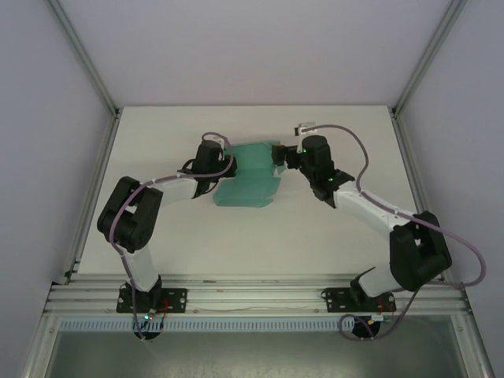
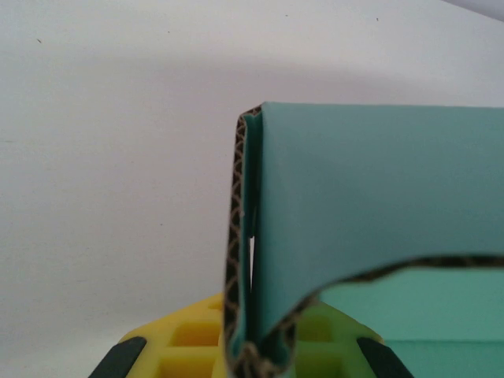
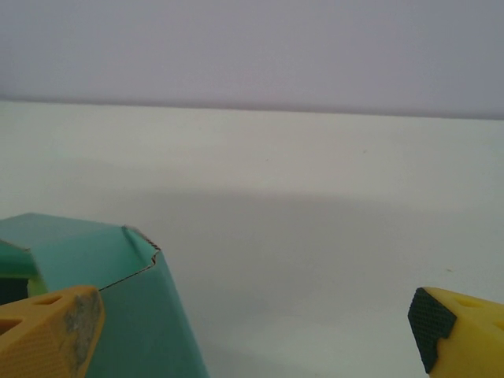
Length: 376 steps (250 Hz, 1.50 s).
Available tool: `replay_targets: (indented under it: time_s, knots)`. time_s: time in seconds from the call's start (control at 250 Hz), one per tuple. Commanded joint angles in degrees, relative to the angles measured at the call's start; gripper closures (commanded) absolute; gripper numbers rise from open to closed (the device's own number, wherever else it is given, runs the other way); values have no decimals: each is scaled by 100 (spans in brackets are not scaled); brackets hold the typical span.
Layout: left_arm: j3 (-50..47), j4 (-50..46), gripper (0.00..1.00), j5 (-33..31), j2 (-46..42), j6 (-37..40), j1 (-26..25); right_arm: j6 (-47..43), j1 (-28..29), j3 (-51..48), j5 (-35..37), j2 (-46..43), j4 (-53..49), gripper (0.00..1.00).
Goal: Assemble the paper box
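Paper box (image 1: 250,177) part-folded, L jaws clamped on its doubled-over wall, R jaws wide apart

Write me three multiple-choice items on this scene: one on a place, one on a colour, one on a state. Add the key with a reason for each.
1. Where is the paper box?
A. inside a basket
B. between the left gripper and the right gripper
C. on top of a stack of books

2. What colour is the box?
A. red
B. white
C. teal-green

3. How does the left gripper stand?
A. shut on a folded edge of the box
B. wide open, holding nothing
C. shut on a pen

Key:
1 B: the overhead view shows it mid-way across the table with a gripper at each side.
2 C: its card is teal-green in every view.
3 A: the left wrist view shows doubled card clamped between the yellow fingers.
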Motion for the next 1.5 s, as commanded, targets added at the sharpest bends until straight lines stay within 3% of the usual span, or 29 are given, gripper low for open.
replay_targets:
  time_s: [0.0,0.248,0.456,0.875,1.011,1.123,1.183,1.327,1.499]
  knots:
    - [28,73,100,-61,27,175,11,-81,-6,158,-448,251,-83,0]
    - [45,110,100,-51,14,167,-19,40,9,367,-891,758,-130,0]
    - [157,-77,100,-311,12,131,-42,210,19,398,-1368,893,-89,6]
    - [91,-43,100,-443,15,192,-33,87,-269,-695,-1137,-1030,-370,0]
    - [79,46,100,-385,38,214,-33,521,-886,-911,-2275,-1199,-358,3]
    - [62,129,100,-241,39,282,-38,1013,-1433,-904,-3010,-914,-102,20]
    - [73,137,100,-221,51,303,-37,943,-1637,-707,-3646,-616,-178,24]
    - [75,150,100,-161,75,351,-40,162,-1654,52,-4918,239,-766,34]
    - [139,72,100,-159,142,332,-43,33,-1469,489,-5492,911,-717,39]
